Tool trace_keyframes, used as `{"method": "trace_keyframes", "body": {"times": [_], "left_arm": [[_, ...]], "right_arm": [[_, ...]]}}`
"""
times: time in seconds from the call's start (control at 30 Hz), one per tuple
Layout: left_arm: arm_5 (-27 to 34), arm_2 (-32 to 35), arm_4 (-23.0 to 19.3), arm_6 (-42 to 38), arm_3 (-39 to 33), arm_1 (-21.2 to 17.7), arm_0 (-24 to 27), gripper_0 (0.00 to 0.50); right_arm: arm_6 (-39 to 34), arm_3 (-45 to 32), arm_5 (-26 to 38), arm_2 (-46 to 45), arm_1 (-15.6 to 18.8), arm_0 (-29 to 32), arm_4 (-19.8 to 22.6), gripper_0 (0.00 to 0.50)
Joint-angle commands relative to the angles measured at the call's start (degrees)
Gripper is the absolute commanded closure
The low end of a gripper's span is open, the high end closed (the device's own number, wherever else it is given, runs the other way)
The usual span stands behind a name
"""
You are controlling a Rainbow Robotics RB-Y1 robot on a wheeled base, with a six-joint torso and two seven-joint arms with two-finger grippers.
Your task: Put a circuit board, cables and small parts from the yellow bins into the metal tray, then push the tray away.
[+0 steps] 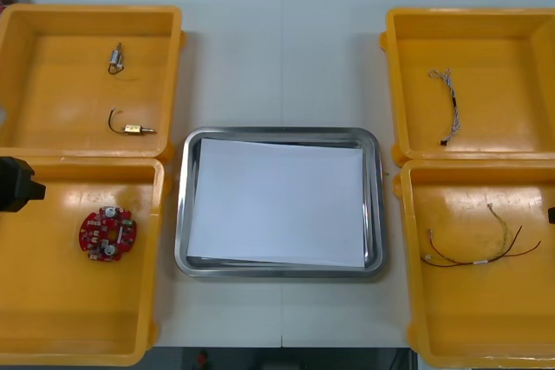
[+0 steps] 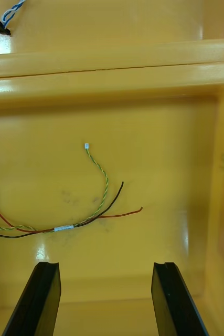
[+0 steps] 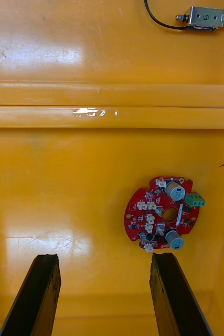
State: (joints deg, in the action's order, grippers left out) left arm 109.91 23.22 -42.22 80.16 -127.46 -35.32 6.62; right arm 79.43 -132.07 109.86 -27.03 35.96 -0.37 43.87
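The left gripper [image 3: 104, 257] hangs with fingers spread over the near left yellow bin [image 1: 157, 301], where the circuit board [image 3: 163, 212] lies just ahead of one finger. The right gripper [image 2: 106, 265], likewise released, hovers over the red and yellow cable [image 2: 64, 228]. The metal tray [image 1: 182, 214] holds no parts, so I reckon every pick and the push remain.

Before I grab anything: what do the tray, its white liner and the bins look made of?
Metal tray: polished metal, likely steel, mirror-like rim. White liner: matte, flat sheet, probably paper. Yellow bins: glossy moulded plastic, judging by glare patches and rounded rims.
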Motion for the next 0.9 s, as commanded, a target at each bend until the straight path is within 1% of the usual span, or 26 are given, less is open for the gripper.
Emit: {"method": "trace_keyframes", "body": {"times": [0.03, 0.9], "left_arm": [[0.09, 0.16, -0.06, -0.8, -1.82, -2.39, -0.82, 0.0], [0.09, 0.16, -0.06, -0.8, -1.82, -2.39, -0.82, 0.0]], "right_arm": [[-3.06, -1.52, 0.14, 0.49, -0.27, 0.81, -0.37, 0.0], [-3.06, -1.52, 0.14, 0.49, -0.27, 0.81, -0.37, 0.0]]}}
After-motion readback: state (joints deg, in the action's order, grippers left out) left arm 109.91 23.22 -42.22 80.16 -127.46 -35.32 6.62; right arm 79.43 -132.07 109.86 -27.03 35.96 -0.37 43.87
